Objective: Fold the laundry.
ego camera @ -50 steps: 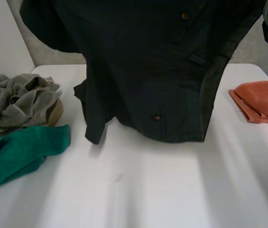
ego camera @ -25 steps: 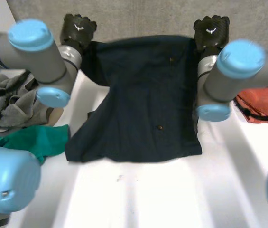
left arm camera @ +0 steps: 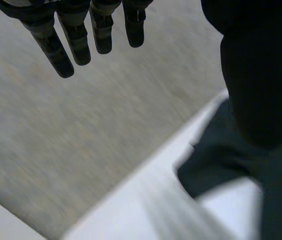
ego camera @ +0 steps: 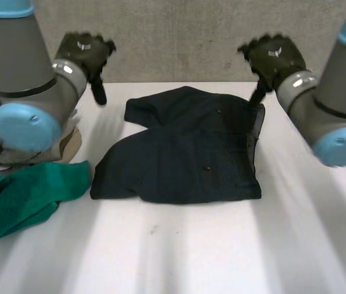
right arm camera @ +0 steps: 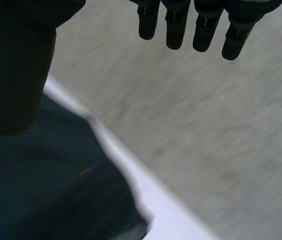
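Note:
A dark button shirt (ego camera: 185,153) lies spread and rumpled on the white table (ego camera: 191,257), collar end towards the far edge. My left hand (ego camera: 84,52) hangs above the table's far edge, just left of the shirt's far left corner, open and holding nothing. Its straight fingers (left arm camera: 76,37) point past the table edge, with the shirt (left arm camera: 215,167) beside them. My right hand (ego camera: 274,55) hovers over the shirt's far right corner, open as well. Its fingers (right arm camera: 175,27) are straight and empty, and the shirt (right arm camera: 46,185) lies below and beside them.
A green cloth (ego camera: 19,196) lies at the table's left side. Behind it sits a beige and grey heap (ego camera: 68,144), partly hidden by my left arm (ego camera: 19,79). My right arm (ego camera: 338,98) reaches in over the table's right side. A grey wall stands behind the table.
Both hands held the shirt up by its top corners, then opened. The shirt dropped and now lies on the table. Both hands have come down but stay clear of it.

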Controlling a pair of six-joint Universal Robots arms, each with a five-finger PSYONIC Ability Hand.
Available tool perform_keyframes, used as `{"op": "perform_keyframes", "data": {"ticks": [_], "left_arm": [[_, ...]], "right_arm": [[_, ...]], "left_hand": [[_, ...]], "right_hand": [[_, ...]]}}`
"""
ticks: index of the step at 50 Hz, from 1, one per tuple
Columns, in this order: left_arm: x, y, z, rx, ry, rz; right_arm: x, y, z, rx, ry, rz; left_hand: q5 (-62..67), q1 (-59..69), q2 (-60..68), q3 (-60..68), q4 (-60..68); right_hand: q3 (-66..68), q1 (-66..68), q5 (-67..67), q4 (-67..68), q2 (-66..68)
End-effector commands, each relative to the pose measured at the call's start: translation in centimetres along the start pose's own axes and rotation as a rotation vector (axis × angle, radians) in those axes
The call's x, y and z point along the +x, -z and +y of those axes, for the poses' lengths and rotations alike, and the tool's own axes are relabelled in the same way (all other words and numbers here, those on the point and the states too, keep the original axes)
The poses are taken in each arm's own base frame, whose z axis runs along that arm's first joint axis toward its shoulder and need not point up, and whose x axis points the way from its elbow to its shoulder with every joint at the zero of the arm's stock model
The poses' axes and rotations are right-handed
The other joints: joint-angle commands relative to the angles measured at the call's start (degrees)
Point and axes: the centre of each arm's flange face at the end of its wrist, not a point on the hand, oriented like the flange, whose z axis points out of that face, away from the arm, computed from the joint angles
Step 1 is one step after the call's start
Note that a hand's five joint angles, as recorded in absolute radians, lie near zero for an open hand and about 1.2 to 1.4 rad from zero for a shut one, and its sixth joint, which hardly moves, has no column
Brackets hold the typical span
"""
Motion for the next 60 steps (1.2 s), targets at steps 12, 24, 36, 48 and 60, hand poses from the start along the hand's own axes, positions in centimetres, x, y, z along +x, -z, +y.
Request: {"op": "perform_keyframes", "data": {"ticks": [12,24,36,48,60], "left_arm": [[4.9,7.4,11.1,-0.296,-0.01,0.299],[5.9,4.7,13.8,-0.207,-0.044,0.289],[7.2,4.5,15.6,-0.265,-0.125,0.327],[7.0,2.5,17.2,-0.28,-0.187,0.288],[3.8,3.6,10.8,-0.143,-0.157,0.124]], "right_arm": [[-4.6,7.6,10.6,-0.383,-0.078,-0.327],[-6.4,6.6,15.0,-0.238,0.098,-0.271],[-5.7,4.8,14.9,-0.143,0.119,-0.169],[-5.2,5.8,12.0,-0.096,0.036,-0.157],[-4.2,6.4,9.9,-0.101,0.055,-0.11]], "left_hand": [[21.58,23.6,22.64,22.42,22.97],[21.24,23.27,22.3,22.09,22.64],[12.5,14.52,13.56,13.34,13.89],[37.46,39.49,38.52,38.31,38.86],[67.15,69.17,68.21,67.99,68.54]], "right_hand": [[23.29,22.5,22.33,23.35,23.46],[24.8,24.02,23.85,24.86,24.97],[68.23,67.44,67.27,68.29,68.4],[68.23,67.44,67.27,68.29,68.4],[68.23,67.44,67.27,68.29,68.4]]}}
